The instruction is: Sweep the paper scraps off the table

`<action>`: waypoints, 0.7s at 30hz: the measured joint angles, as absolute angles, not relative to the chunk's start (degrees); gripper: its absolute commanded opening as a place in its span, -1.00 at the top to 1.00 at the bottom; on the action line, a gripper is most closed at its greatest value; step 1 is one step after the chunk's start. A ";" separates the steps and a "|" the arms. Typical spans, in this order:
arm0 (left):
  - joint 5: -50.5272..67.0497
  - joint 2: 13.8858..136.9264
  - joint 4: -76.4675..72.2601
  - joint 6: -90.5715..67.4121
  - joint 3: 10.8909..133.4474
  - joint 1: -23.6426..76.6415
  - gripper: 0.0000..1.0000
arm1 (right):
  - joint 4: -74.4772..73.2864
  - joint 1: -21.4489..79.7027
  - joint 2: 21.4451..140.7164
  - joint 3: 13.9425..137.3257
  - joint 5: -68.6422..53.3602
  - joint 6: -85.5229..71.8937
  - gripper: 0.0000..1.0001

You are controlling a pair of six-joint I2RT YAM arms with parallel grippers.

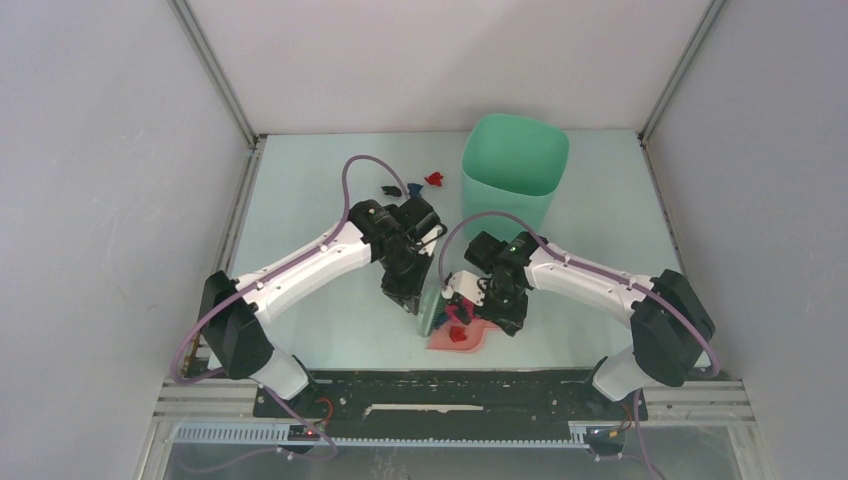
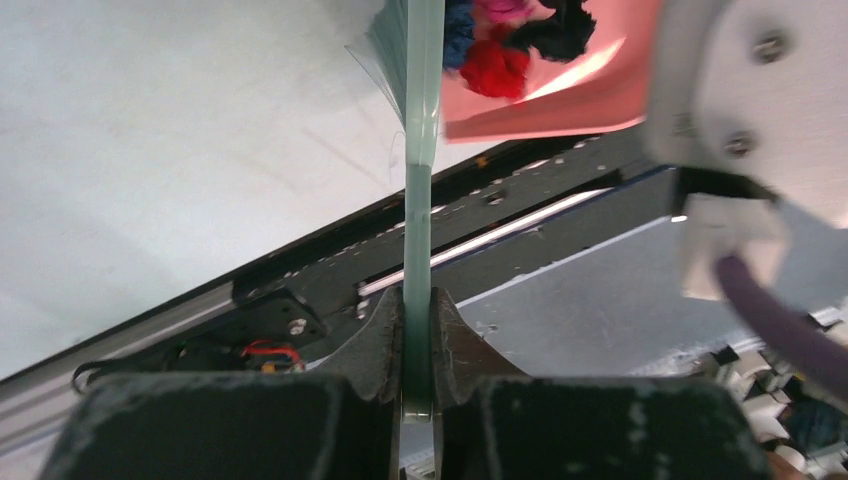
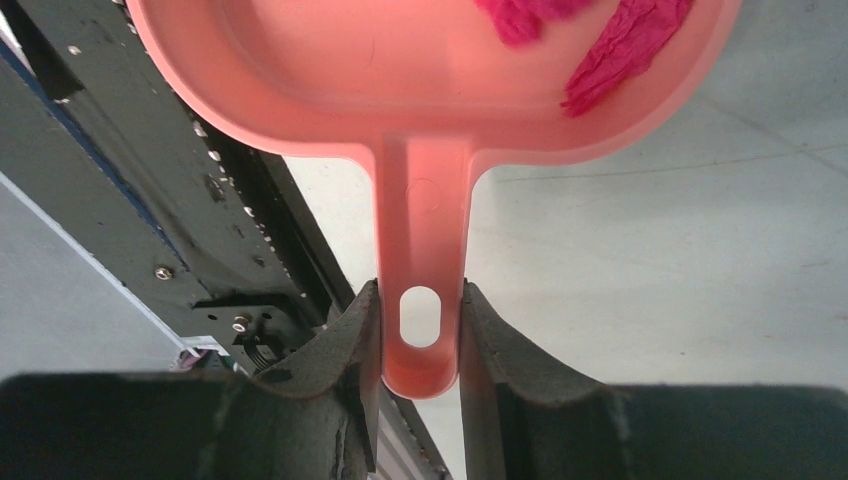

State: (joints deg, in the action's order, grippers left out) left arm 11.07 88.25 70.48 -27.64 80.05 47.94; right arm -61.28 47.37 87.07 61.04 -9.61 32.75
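The left tool (image 2: 418, 325) has its black fingers pressed together on the pale-green plastic hand brush (image 2: 421, 170). The left wrist view shows the brush edge-on, as a thin strip running from the fingers to the upper centre of the frame.

The right tool (image 3: 420, 300) pinches the handle end of the flat salmon-pink plastic dustpan (image 3: 400, 90), with one black finger on each side of the hanging hole.

In the top view both arms meet at the lower centre of the frame, above the pale mint-green worktop (image 1: 320, 200). The dustpan is near the bottom rail. It appears to rest on the surface, though contact cannot be confirmed.

Several crumpled paper scraps (image 2: 497, 68) in red, magenta, blue and black lie inside the pan, just beside the brush head.

Three loose scraps (image 1: 413, 186), one black, one blue and one red, lie on the worktop at the upper centre of the top view. They are just left of the tall mint-green plastic bin (image 1: 515, 160) and well apart from the dustpan.
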 measured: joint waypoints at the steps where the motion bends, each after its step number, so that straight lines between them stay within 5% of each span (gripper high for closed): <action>1: 12.12 88.25 69.47 -28.01 80.05 47.94 1.00 | -61.32 47.37 87.07 61.04 -10.04 32.58 1.00; 21: 5.50 84.16 76.69 -29.63 95.48 47.88 1.00 | -55.40 38.30 72.42 57.52 -16.88 31.81 1.00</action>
